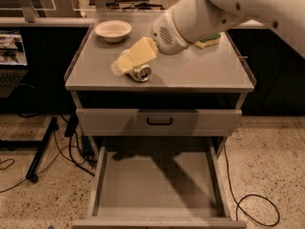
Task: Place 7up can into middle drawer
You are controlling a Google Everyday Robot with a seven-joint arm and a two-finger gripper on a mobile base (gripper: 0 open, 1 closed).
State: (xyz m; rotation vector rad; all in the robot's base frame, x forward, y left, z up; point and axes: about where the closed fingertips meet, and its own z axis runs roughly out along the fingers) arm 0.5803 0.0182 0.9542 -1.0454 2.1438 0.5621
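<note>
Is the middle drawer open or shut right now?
Open: the drawer is pulled out, its floor in view. The can lies on the cabinet top, the gripper over it.

The gripper [123,65] is hanging over the front-left part of the tabletop [195,70] and covering most of the 7up can [141,74] — only its shiny end is showing. The arm [224,6] is running off the top and right edges and hiding the tabletop's back-right corner, with a yellow-green sponge [209,41] peeking out beneath it. The bottom edge is cutting off the middle drawer [157,185] at its front.
</note>
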